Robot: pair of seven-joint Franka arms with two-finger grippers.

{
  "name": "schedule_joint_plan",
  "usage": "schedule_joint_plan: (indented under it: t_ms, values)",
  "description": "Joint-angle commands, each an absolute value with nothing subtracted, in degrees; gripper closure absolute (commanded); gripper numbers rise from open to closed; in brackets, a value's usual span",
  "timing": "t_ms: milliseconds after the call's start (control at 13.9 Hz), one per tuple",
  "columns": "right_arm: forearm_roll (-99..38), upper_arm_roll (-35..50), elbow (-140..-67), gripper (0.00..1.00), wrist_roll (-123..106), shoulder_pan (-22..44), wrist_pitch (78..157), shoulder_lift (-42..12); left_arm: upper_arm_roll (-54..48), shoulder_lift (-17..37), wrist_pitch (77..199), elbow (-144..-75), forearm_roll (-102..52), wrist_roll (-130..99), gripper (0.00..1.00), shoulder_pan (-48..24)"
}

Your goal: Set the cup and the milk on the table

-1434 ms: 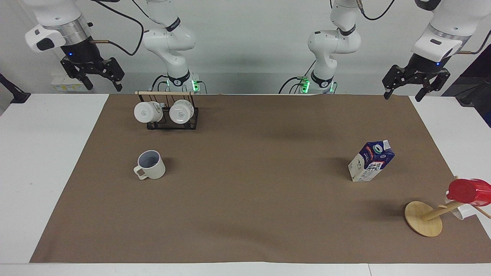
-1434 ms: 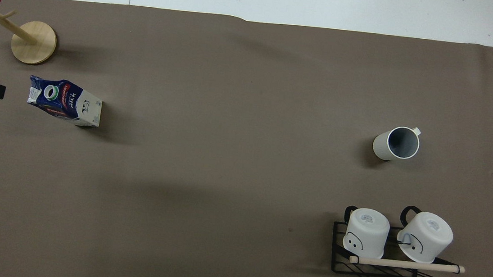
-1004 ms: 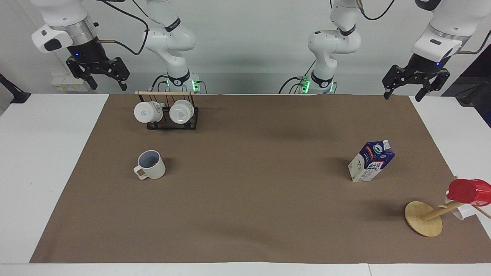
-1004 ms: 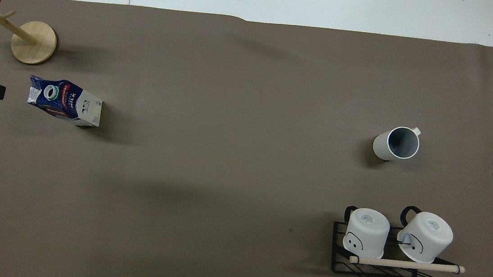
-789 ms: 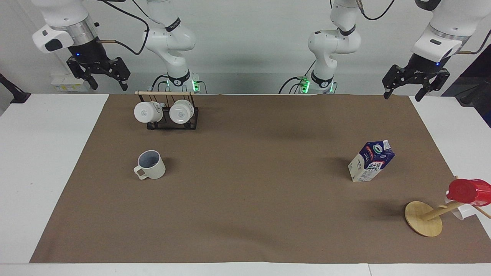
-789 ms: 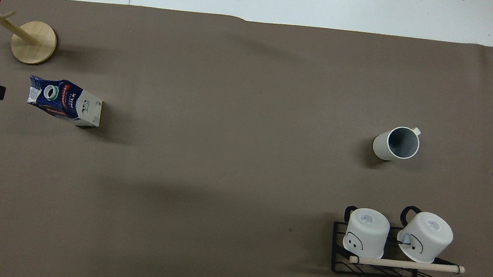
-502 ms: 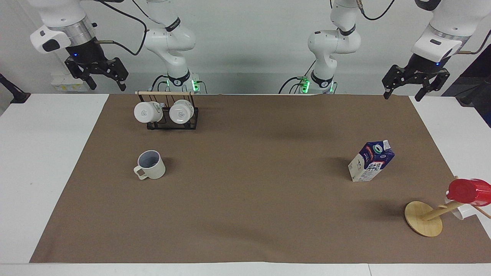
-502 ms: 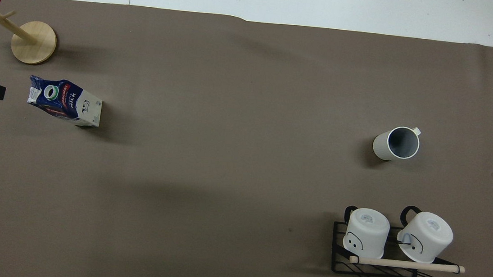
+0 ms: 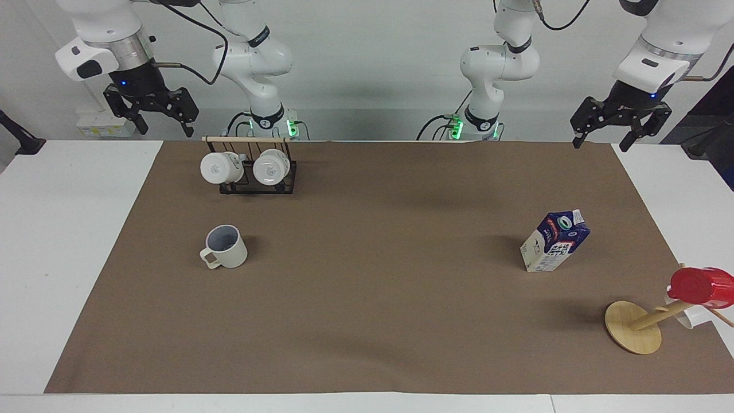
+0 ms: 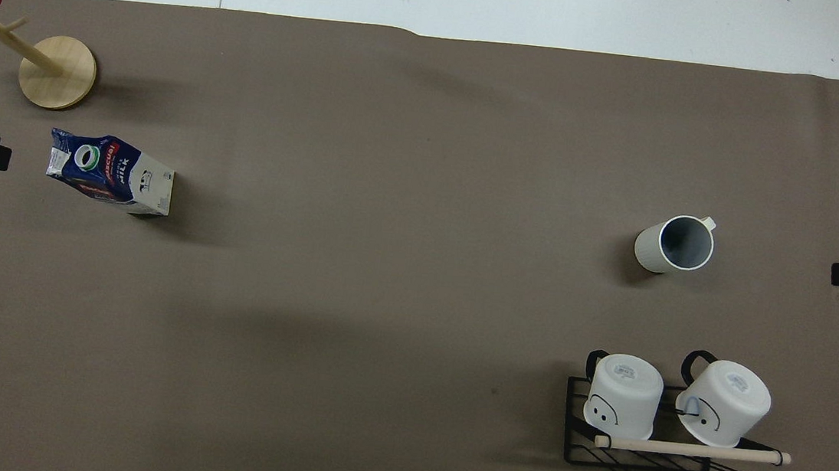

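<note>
The cream-white cup stands upright on the brown paper of the table, toward the right arm's end. The milk, a blue and white carton, stands on the paper toward the left arm's end. My right gripper hangs open and empty, high over the paper, level with the cup. My left gripper hangs open and empty, high over the paper at its own end. Only the grippers' dark tips reach into the overhead view.
A black wire rack with two white mugs stands nearer to the robots than the cup. A wooden mug tree carrying a red cup stands at the left arm's end, farther from the robots than the milk.
The right arm has only shifted its gripper slightly toward the mug rack. The left arm, the cup and the milk have not moved.
</note>
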State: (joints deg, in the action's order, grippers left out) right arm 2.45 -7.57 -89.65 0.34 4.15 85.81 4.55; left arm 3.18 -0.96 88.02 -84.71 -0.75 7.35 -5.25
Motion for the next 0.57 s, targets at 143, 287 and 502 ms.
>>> schedule_joint_plan:
  t_ms: [143, 287, 502]
  values:
    - [2.73, -8.00, -90.53, 0.00, 1.23, 3.87, 85.34, 5.71, 3.08, -1.85, 87.36, -85.25, -1.32, 8.09, 0.00, -4.92]
    - [2.81, -8.00, -90.53, 0.00, 1.23, 3.87, 85.43, 5.71, 3.08, -1.85, 87.36, -85.25, -1.32, 8.09, 0.00, -4.92]
    - [2.72, -7.91, -90.62, 0.00, 1.32, 4.04, 85.52, 5.80, 3.08, -1.85, 87.36, -85.25, -1.32, 7.91, 0.00, -4.92]
